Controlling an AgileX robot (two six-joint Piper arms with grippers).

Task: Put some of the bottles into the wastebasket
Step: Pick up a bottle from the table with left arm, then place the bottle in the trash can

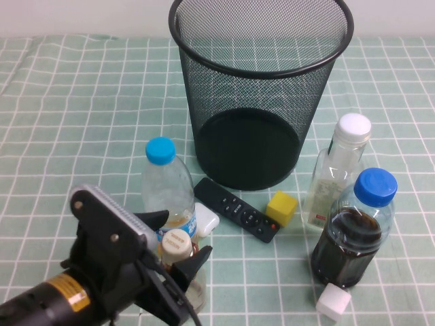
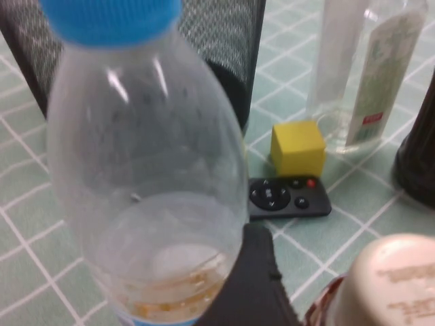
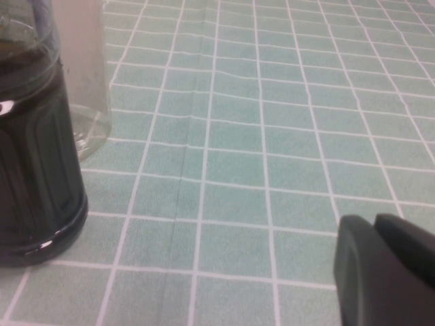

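Observation:
The small clear bottle with a cream cap (image 1: 178, 242) and brown neck band stands at the near left, close in front of the blue-capped bottle. My left gripper (image 1: 178, 239) is open, with one finger (image 1: 156, 219) on each side of its cap; in the left wrist view a finger (image 2: 255, 278) stands a small gap from the cap (image 2: 394, 285). The taller white-capped bottle (image 1: 336, 170) stands at the right, also in the left wrist view (image 2: 370, 75). The black mesh wastebasket (image 1: 258, 102) stands at the back centre. My right gripper (image 3: 377, 227) is shut and empty, well above the cloth.
A blue-capped bottle with yellow liquid (image 1: 166, 187) touches the small bottle. A blue-capped bottle with dark liquid (image 1: 353, 231) stands near right. A black remote (image 1: 236, 209), yellow cube (image 1: 281, 207), white cube (image 1: 333, 301) and small white object (image 1: 206, 221) lie on the green checked cloth.

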